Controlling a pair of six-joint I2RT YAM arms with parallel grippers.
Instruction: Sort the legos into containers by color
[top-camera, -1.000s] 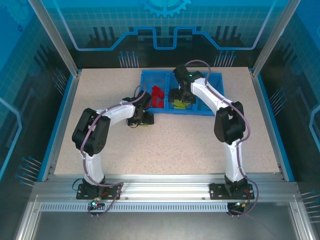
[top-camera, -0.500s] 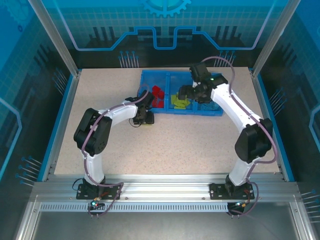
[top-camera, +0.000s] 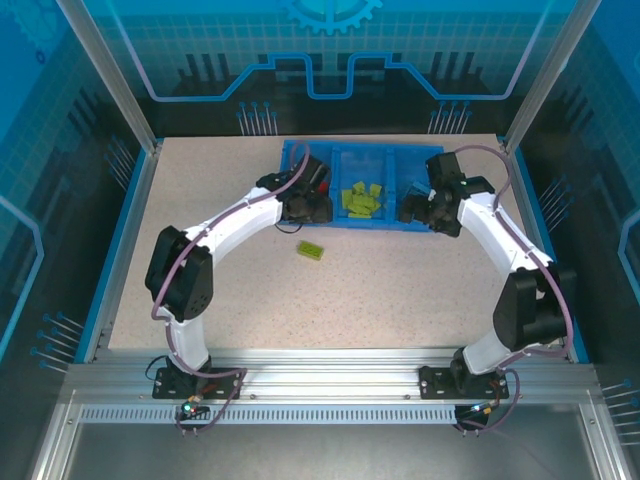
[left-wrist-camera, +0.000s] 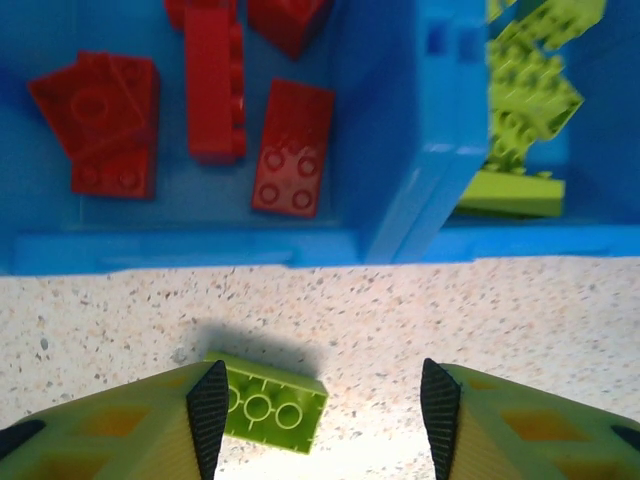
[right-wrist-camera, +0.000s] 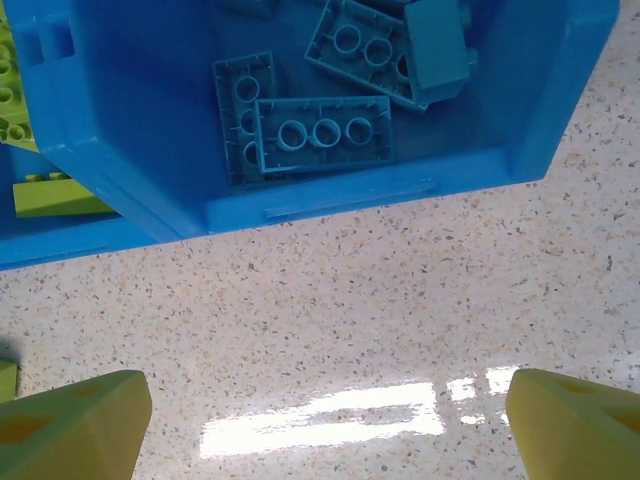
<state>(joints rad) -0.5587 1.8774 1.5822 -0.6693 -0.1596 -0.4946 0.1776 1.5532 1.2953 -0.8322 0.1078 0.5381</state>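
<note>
Top view: one stray lime brick (top-camera: 310, 250) is lying on the table (top-camera: 400, 290), just in front of the tray (top-camera: 370, 224) and apart from it. I am seeing no other loose brick on the bare surface, so I am judging the sort as nearly done.

Tray contents, by compartment:
- left compartment (left-wrist-camera: 180, 200) is holding the red bricks (left-wrist-camera: 215, 85), lying flat and loosely spread
- middle compartment (left-wrist-camera: 600, 150) is holding the lime bricks (left-wrist-camera: 530, 90), heaped against the divider
- right compartment (right-wrist-camera: 130, 120) is holding the light-blue bricks (right-wrist-camera: 320, 130), several resting underside up

Left gripper (left-wrist-camera: 324, 408): hanging well above the table at the tray's near wall, jaws released and spread. The stray brick is sitting well below the fingers, near the left one in the wrist view; it is not touching. It is lying skewed to the jaw line and off to one side, not centred, so the jaws are gripping nothing.

Right gripper (right-wrist-camera: 325, 430): jaws spread wide with bare table between them, carrying nothing. It is hovering in front of the right compartment, clear of the left arm's working area, which I am reading as a parked pose that is leaving the last pick to the left arm.

Judgement: the left arm is needing to shift sideways and descend to centre the stray brick before closing, then carry it to the middle compartment. Risk: a skewed brick may be twisting out as the pads close
</note>
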